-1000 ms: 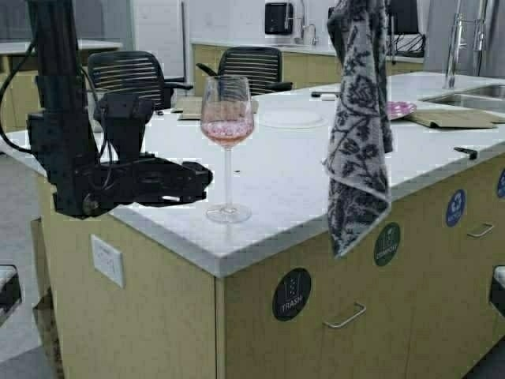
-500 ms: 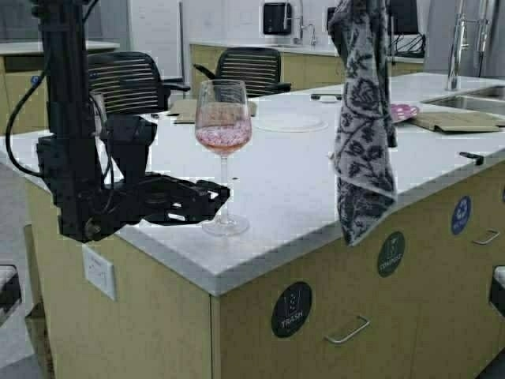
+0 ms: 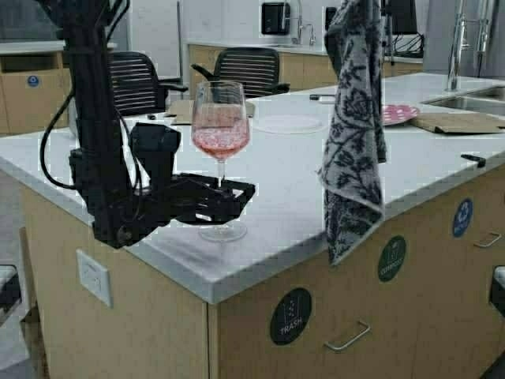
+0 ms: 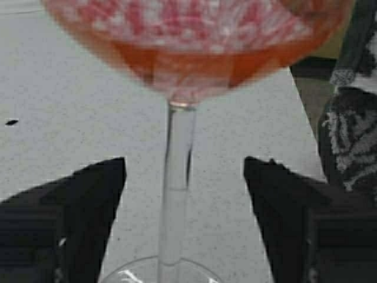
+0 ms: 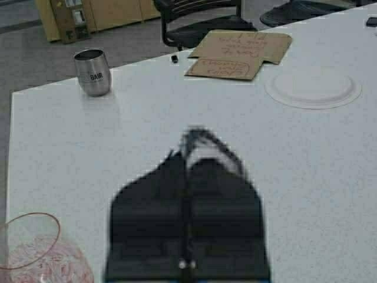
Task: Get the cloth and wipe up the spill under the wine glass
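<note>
White speckled surface (image 3: 442, 158) of a kitchen island filled the high view, w/ two office chairs and two sinks behind. One wine glass (image 3: 220, 130) of pink drink stood near the front corner. Left pincer (image 3: 237, 197) sat low at its stem, fingers spread either side, holding nothing. One cloth (image 3: 353, 126) hung limp from up high at right, clear of the surface; right pincer itself was out of frame there.

Left wrist view: stem (image 4: 175, 177) stood between the two fingers (image 4: 88, 200) w/ gaps both sides, not touching. Glass looked fragile, top-heavy; probably best taken at the stem, gently. No spill could be made out.

Right wrist view: right pincer (image 5: 187, 236) looked closed, presumably on the cloth, soft and floppy. One steel cup (image 5: 93, 72), one white plate (image 5: 312, 88), one piece of cardboard (image 5: 238, 54) lay beyond.
</note>
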Controlling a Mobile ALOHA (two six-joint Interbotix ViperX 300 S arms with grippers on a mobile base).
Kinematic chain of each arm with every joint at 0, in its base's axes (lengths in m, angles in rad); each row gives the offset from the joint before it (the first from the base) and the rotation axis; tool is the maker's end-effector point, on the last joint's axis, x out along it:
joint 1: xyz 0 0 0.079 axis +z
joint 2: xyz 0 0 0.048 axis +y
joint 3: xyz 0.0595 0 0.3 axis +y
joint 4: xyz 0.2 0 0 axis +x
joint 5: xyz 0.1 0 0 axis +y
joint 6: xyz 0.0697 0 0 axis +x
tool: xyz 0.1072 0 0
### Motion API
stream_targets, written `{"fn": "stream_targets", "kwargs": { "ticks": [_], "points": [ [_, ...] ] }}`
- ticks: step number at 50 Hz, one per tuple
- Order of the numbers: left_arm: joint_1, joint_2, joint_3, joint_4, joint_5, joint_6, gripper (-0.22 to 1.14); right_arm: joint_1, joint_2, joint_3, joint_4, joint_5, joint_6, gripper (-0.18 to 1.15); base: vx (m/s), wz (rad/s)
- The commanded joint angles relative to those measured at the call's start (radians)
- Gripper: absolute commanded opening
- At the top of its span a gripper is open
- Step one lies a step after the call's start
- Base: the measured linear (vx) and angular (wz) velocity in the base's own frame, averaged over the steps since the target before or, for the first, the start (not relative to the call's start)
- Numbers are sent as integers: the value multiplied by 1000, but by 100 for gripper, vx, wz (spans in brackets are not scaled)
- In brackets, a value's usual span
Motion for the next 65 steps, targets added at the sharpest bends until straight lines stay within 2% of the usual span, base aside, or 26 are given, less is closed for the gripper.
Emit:
{"fn": "stream_targets", "kwargs": {
  "ticks": [1, 6, 19, 26, 41, 52, 57, 65],
  "points": [
    [-6, -14, -29, 2, -3, -2, 94, 0, 0, -25, 3, -31, 0, 6, 2, -1],
    [-6, -18, -34, 2, -3, -3, 87, 0, 14, -37, 3, -46, 2, 6, 1, -1],
    [-6, -40, -26, 2, -3, -3, 44, -9, 112, -153, 66, -51, 0, 6, 0, 0],
    [-9, -77, 3, 3, -3, -2, 31, -21, 187, -244, 67, -52, 0, 6, 0, 0],
    [-29, -313, 186, 0, -3, -3, 29, -25, 387, -463, 67, -52, 2, 6, 0, 0],
    [-32, -578, 351, -11, 8, -8, 29, -6, 500, -534, 67, -52, 3, 6, 0, 0],
    [-32, -713, 391, -28, 86, -38, 29, 26, 552, -538, 67, -54, 3, 6, 0, 0],
    [-31, -922, 371, -46, 353, -109, 29, 106, 647, -538, 67, -89, 5, 6, 0, 0]
  ]
}}
